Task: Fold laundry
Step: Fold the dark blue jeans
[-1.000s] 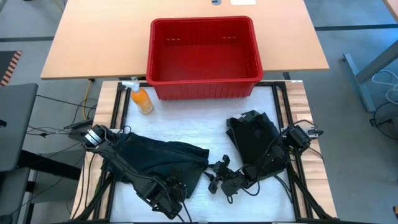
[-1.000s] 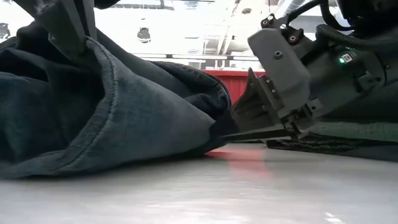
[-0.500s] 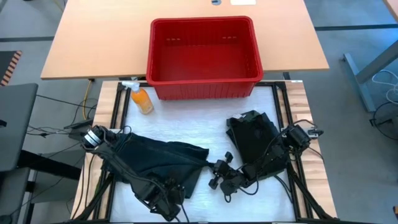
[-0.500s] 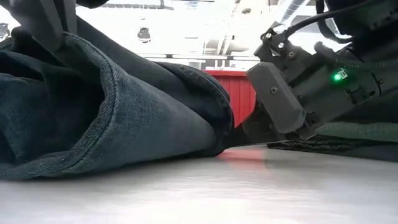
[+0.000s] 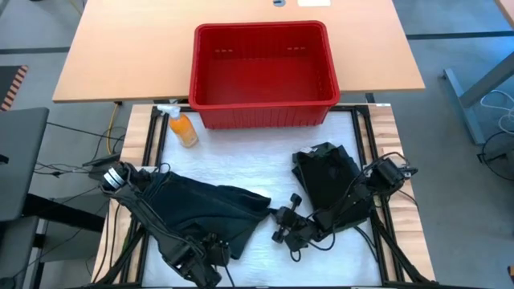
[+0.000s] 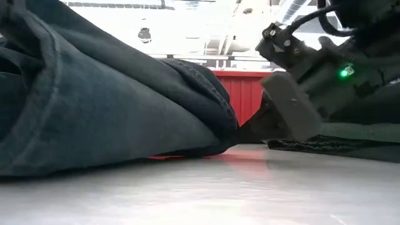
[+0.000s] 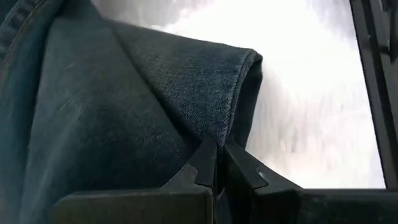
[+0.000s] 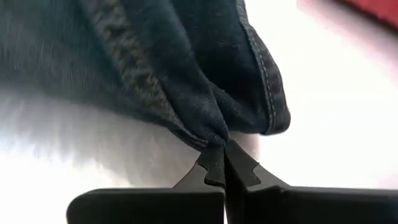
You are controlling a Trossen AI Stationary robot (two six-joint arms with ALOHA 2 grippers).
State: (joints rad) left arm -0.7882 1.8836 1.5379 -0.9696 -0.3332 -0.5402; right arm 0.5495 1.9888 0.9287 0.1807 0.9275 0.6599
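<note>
Dark denim-like garment (image 5: 205, 207) lies spread on the near left part of the white table (image 5: 241, 164), bunched and creased. Left gripper (image 7: 217, 163) sits at its near edge, fingers pinched together on a fold of the cloth. Right gripper (image 8: 222, 155) is at the garment's right edge near table centre, fingers likewise clamped on a bunched corner of the same cloth; the low view shows that arm's grey wrist block just beside the hemmed edge. Second dark garment (image 5: 328, 178) lies crumpled on the right side of the table, under the right arm, apart from the first one. Red basket (image 5: 263, 74) stands at the far edge, nothing visible inside. Orange spray bottle (image 5: 181, 127) lies just beside the basket's left front corner. Wooden desk (image 5: 120, 48) behind the basket.
</note>
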